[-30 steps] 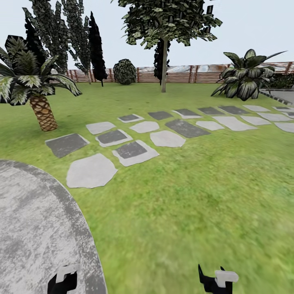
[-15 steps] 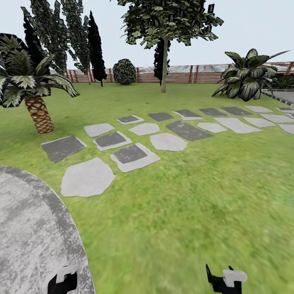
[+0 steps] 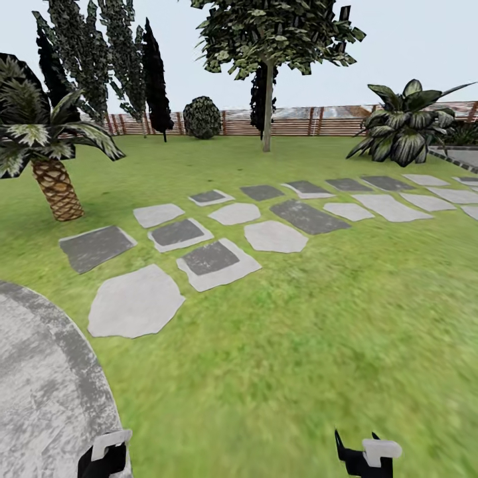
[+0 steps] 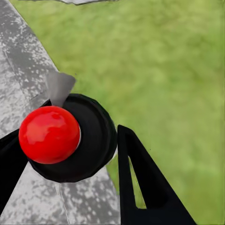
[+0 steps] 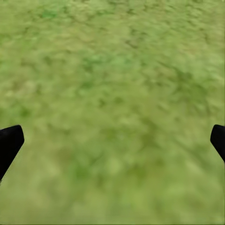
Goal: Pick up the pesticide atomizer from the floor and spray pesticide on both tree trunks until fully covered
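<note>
In the head view, the left gripper (image 3: 103,457) and the right gripper (image 3: 364,455) sit low and well apart. The left one hangs over the curved edge of the grey concrete floor (image 3: 46,385); the right one is over the lawn (image 3: 299,345). Ahead of both lie flat stepping stones (image 3: 212,259), and far beyond them a tree (image 3: 267,106) with a pale trunk stands before the slat fence (image 3: 299,121). A palm (image 3: 50,172) grows well off to the left gripper's outer side.

In the left wrist view, the left gripper (image 4: 65,154) is closed around the pesticide atomizer (image 4: 70,138), whose red top faces the camera, above the border of floor (image 4: 23,84) and grass.

In the right wrist view, the right gripper (image 5: 112,140) is spread wide and holds nothing, its fingertips (image 5: 9,143) over grass.
</note>
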`<state>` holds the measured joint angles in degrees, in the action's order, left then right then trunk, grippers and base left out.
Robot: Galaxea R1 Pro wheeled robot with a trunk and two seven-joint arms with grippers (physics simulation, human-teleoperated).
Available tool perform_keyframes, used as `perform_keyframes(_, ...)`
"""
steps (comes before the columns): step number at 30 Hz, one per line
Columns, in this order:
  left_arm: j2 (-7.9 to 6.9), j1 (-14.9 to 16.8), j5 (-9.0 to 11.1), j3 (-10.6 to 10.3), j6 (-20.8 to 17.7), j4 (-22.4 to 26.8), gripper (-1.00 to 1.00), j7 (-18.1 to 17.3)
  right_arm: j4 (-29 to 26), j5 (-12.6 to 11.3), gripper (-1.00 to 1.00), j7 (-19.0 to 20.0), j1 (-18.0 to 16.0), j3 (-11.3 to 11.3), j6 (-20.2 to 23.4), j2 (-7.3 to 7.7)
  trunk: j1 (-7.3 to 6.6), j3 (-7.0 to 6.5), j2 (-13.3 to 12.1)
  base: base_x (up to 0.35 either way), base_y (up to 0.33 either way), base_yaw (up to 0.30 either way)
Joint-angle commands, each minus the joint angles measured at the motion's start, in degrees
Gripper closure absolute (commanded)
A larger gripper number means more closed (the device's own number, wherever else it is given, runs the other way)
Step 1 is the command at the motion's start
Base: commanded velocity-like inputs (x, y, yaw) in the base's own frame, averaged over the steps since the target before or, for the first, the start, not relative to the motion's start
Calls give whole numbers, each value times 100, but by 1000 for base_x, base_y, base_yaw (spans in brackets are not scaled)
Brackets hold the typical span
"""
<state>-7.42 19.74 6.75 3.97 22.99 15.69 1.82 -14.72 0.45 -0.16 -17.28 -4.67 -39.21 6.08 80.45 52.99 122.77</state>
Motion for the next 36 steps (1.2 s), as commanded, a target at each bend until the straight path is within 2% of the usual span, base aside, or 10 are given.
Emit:
perform_keyframes(1,1,3,52,-11,18,-4,100,-6,4,7,-100,-2,-3,-15,-17,-1,3,5,2,337,0,0)
perform_keyframes(36,-1,3,66,-11,16,-17,100,-5,12,8,-100,-2,-3,-7,-17,-1,3,5,2,337,0,0)
